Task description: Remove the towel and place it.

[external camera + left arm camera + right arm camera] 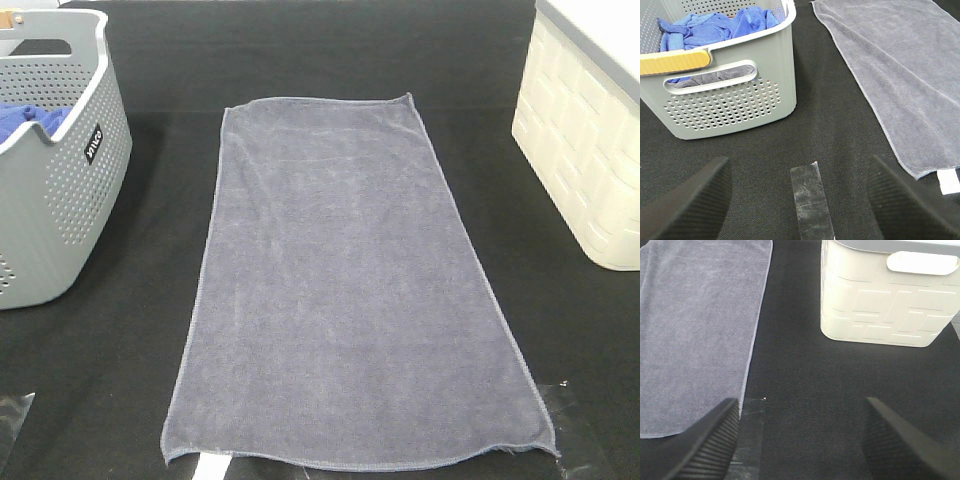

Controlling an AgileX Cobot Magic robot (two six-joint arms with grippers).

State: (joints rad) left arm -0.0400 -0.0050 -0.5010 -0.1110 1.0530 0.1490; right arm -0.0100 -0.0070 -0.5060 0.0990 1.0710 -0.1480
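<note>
The greyish-purple towel [350, 290] lies spread flat on the black table, long side running from near to far. It also shows in the left wrist view [905, 75] and the right wrist view [695, 325]. My left gripper [800, 200] is open and empty, well above the table near a strip of clear tape [810, 200], apart from the towel's near left corner. My right gripper [800, 440] is open and empty, beside the towel's near right corner. Neither gripper shows in the high view.
A grey perforated basket [60, 190] stands at the left, holding a bright blue cloth [715, 25] and some grey fabric. A cream bin [590, 140] stands at the right, seen too in the right wrist view [885, 300]. The towel's white label [950, 181] pokes out at its near edge.
</note>
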